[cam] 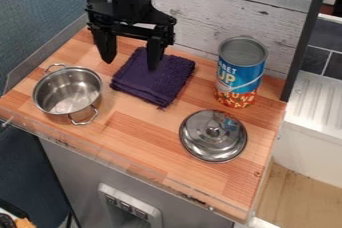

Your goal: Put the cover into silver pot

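On wood, a round shiny metal lid [228, 140] lies knob-up.

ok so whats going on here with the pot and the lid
The robot's gripper hangs open over the folded purple cloth, holding nothing. The silver pot sits uncovered at the left of the picture, and its lid lies on the wooden counter, in front of the can. The lid is not yet on the pot.

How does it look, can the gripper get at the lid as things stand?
Probably yes: the gripper hangs open and empty near the cloth, and the lid lies knob up with nothing on it. The can standing just beyond it may need some clearance.
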Motion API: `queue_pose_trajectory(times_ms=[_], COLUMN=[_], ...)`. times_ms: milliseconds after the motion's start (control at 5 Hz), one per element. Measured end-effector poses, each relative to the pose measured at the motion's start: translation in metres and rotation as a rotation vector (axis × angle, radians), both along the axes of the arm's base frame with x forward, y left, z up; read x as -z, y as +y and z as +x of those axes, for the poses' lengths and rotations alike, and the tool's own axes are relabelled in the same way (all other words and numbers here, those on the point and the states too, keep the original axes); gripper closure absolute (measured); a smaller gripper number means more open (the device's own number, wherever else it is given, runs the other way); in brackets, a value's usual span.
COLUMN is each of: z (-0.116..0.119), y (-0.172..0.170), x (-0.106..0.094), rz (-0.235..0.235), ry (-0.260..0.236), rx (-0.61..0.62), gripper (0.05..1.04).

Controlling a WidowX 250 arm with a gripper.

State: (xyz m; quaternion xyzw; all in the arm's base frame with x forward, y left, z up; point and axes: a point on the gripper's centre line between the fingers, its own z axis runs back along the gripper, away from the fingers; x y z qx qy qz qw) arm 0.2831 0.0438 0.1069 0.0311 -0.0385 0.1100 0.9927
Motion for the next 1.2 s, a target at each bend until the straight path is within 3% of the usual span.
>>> queue_pose_trajectory(times_ms=[200,600,800,1200], z=[0.0,0.028,0.042,0.045], y=[-0.002,-0.067,-0.098,-0.11], x=[0.01,0.064,0.092,0.099], rz=[-0.004,0.039,0.052,0.021], ry=[0.027,0.067,0.058,0.035], rx=[-0.006,0.16,0.188,0.199], gripper=[0.083,0.083,0.083,0.083])
